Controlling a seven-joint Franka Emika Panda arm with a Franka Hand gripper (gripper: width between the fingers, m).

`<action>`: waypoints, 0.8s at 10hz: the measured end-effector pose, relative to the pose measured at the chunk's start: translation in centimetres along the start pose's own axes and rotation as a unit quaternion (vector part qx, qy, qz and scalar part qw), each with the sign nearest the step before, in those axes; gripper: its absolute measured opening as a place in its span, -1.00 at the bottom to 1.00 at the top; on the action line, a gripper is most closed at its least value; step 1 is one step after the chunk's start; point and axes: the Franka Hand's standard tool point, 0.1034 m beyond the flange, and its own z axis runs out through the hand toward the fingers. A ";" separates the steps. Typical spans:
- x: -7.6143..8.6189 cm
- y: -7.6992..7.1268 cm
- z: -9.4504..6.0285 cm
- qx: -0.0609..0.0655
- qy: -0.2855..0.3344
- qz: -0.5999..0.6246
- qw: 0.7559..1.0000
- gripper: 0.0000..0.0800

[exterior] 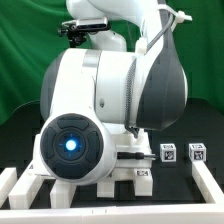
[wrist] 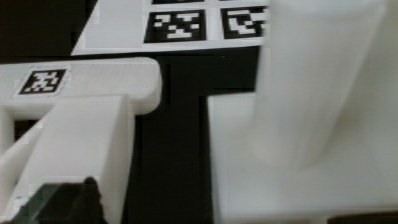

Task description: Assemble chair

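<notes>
Pincer jaws stand apart, one dark finger beside a tagged white block. Marker board lies flat on the surface near it.

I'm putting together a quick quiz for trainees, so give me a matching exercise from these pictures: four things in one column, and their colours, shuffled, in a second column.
Things:
1. backdrop curtain
2. table top
3. round light on the arm
4. chair parts

Colours:
A. glowing blue
B. white with black-and-white square tags
C. green
D. black

Pairs: 1-C, 2-D, 3-A, 4-B
</notes>
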 end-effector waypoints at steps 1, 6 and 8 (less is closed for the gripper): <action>0.1 0.0 0.0 0.000 0.001 0.000 1.000 0.61; 0.4 0.3 -1.4 0.001 0.031 -0.001 1.000 0.62; 0.4 0.4 -3.9 0.001 0.073 -0.006 0.997 0.62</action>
